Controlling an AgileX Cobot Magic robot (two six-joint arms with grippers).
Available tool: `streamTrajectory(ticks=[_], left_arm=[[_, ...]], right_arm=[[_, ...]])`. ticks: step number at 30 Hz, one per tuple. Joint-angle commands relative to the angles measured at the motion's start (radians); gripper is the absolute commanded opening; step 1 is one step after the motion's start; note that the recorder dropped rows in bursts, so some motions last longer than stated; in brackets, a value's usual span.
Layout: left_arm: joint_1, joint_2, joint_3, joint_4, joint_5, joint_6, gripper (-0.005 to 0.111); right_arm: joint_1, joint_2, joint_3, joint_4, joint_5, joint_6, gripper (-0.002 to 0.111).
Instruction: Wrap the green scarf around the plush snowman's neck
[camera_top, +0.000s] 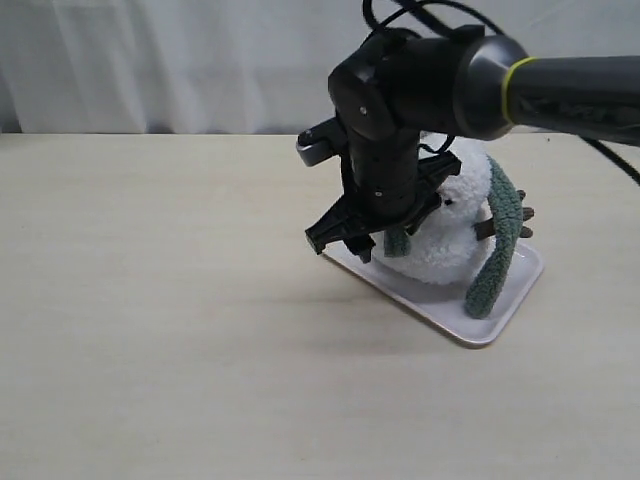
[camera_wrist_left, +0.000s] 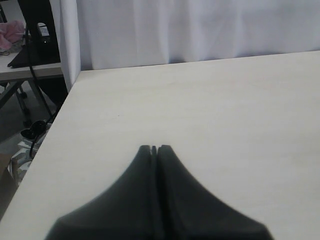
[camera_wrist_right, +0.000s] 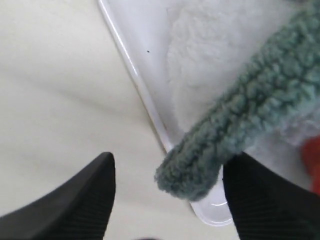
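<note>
Limp, light grey-green fleece scarf lies draped across the fluffy white plush snowman on a shallow white tray, towards the desk's right edge. The right gripper stands spread around one scarf end, and the left gripper is pinched together. The scarf would likely be best pinched near an end.

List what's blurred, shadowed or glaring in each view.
Exterior view: even light, sharp, only a faint shadow on the table beside the tray. Left wrist view: left gripper is a dark blur, table sharp. Right wrist view: scarf fairly sharp, snowman washed out.
</note>
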Motion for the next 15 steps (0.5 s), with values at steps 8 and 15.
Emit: streamTrajectory(ticks=[8,15], left_arm=[[0.004,-0.002,0.003,0.000,-0.013,0.004,0.000],[0.004,-0.002,0.003,0.000,-0.013,0.004,0.000]], right_arm=[[0.001,-0.180,-0.004,0.247,0.092,-0.207,0.060],[-0.004,-0.293,0.020,-0.075,0.006,-0.017,0.056]])
